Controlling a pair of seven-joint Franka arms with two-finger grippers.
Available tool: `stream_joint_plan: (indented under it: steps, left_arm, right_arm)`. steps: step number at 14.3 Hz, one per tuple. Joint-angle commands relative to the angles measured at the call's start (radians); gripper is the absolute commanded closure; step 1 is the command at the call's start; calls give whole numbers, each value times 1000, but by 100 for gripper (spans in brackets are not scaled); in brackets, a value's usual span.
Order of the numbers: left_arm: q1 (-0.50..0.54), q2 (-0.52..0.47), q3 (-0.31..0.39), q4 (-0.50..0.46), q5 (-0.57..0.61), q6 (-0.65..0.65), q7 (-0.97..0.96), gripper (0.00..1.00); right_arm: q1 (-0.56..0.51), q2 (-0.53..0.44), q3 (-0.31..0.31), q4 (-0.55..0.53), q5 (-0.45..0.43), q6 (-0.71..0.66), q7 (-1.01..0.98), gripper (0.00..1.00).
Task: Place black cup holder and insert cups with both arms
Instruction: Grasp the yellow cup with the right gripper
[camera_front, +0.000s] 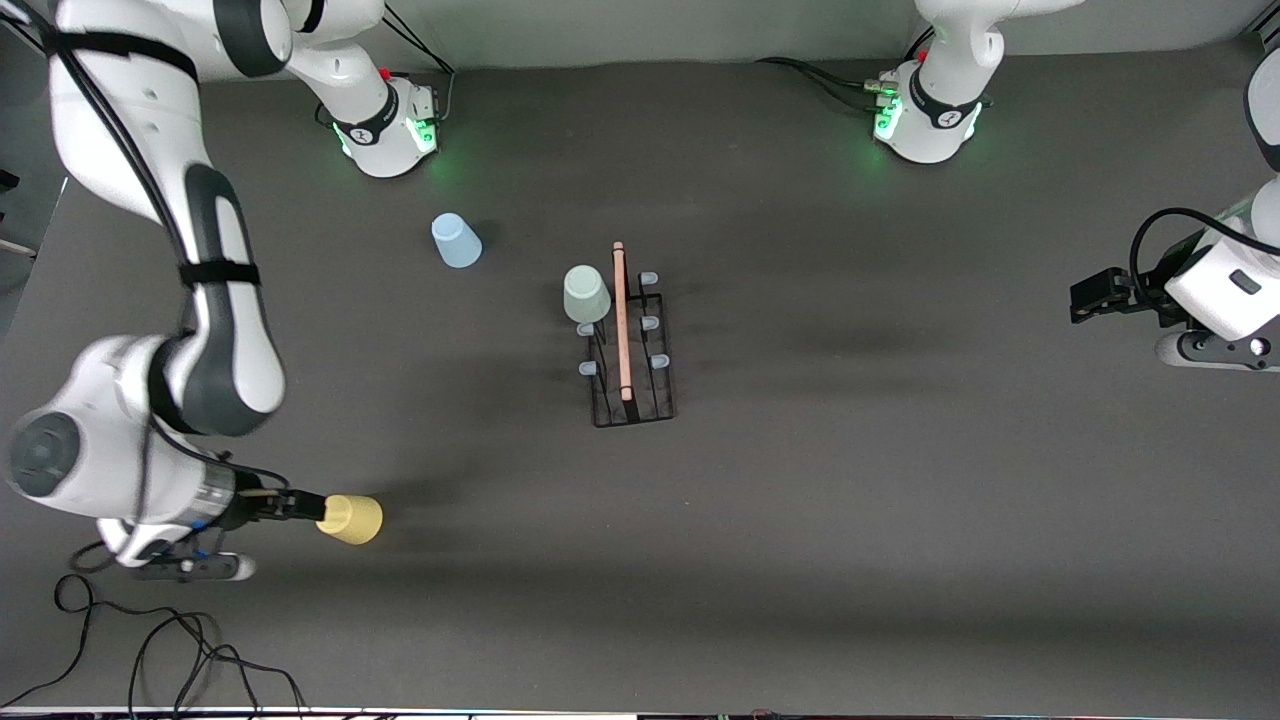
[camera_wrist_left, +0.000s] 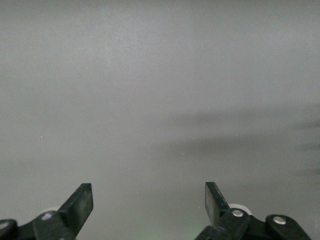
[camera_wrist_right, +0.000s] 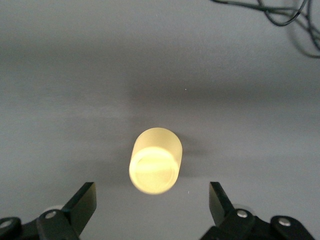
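We see the yellow cup (camera_wrist_right: 155, 167) standing bottom-up on the table (camera_front: 850, 550), centred below our right gripper (camera_wrist_right: 152, 200), whose jaws gape empty above it. The left gripper (camera_wrist_left: 149, 205), also open-jawed, waits well away from it.

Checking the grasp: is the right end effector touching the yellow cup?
Apart. In the right wrist view the yellow cup lies beneath the open right end effector's fingers with table showing either side.

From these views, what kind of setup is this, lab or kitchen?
Most likely a robotics lab bench: a plain dark table, two arms bolted to it with green-lit bases, loose cables at its edge, and only the black cup holder and cups as props.
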Motion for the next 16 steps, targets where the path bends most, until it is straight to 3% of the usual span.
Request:
stream_joint_plan:
  steps: [1,7,8,9,10,11,13,16]
  left_arm:
    - [1,4,0,18,11,-24,17,0]
    - [-1,4,0,18,11,-24,17,0]
    - [-1,4,0,18,11,-24,17,0]
    - [-1,3,0,18,11,-24,17,0]
    - [-1,4,0,18,11,-24,17,0]
    - [1,4,0,18,11,-24,17,0]
    - [-1,4,0,18,11,-24,17,0]
    - [1,4,0,18,11,-24,17,0]
  right_arm:
    - [6,28,-3,-53,30,96,-28,0]
    - [34,65,0,-130,56,211,-19,0]
    - [35,71,0,-130,56,211,-17,11]
    - [35,71,0,-130,56,213,-22,49]
    - [34,67,-1,-127,54,210,-28,77]
    - [34,58,-1,-122,51,207,-28,92]
    - [35,10,-4,-118,37,158,-26,100]
    - [38,-100,-9,-46,-25,-85,-11,100]
